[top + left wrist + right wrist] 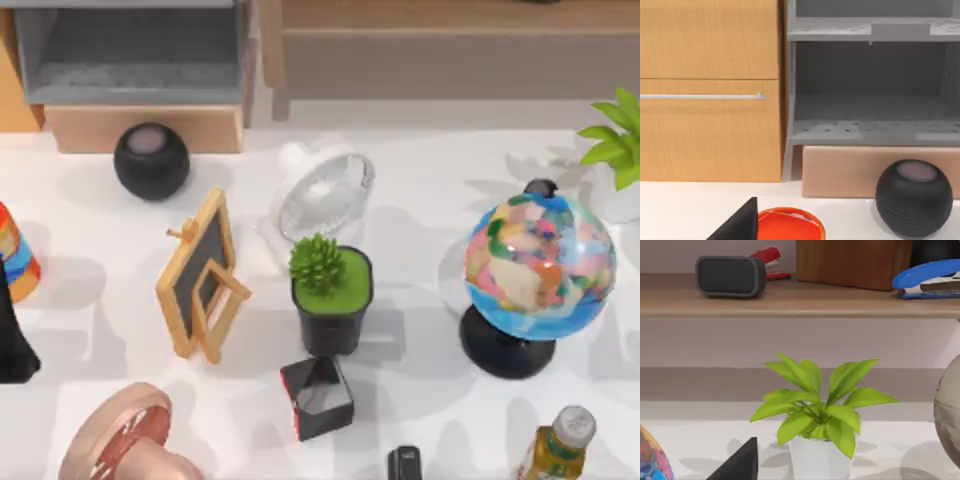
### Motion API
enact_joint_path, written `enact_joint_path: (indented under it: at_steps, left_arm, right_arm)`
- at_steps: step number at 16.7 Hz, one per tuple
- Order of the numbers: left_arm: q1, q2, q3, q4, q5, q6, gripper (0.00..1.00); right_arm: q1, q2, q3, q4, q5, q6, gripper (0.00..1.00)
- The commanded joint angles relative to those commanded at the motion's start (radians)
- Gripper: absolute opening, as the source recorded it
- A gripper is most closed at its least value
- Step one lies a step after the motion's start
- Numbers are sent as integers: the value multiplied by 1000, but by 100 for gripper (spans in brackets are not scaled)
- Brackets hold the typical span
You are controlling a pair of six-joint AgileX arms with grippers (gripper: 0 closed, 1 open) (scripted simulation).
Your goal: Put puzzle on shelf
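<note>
Left arm (12,340) stands at the tabletop's (440,170) left edge, beside an orange-and-blue striped object (15,250). A dark wedge of the left tool (740,222) shows in the left wrist view above an orange-red rim (790,224), facing a wooden drawer cabinet (710,90), a grey cubby (870,75) and a black round speaker (914,197). Whether this tool is open or closed cannot be told. A like dark wedge of the right tool (740,462) shows in the right wrist view, facing a leafy plant in a white pot (817,415) in front of the shelf (790,302); its state likewise cannot be told. The shelf board carries a dark grey speaker box (730,276), a red stapler (767,259), a wooden box (852,262) and a blue stapler (927,279). Where the puzzle lies cannot be told, so its relation to either tool cannot be established. Seen from above, mid-tabletop holds a small framed chalkboard (200,275), a succulent in a black pot (330,295), a black cube with a red edge (318,397) just in front of that pot, a clear glass object (322,192) and a globe (538,270) to the right.
</note>
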Motion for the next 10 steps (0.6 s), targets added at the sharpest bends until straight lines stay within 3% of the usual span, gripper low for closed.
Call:
enact_joint_path:
  at_steps: [5,10]
  left_arm:
    - [21,54,12,20,18,35,100]
    - [121,332,94,141,107,226,100]
  right_arm:
    - [0,0,0,0,0,0,100]
    - [0,0,0,0,0,0,100]
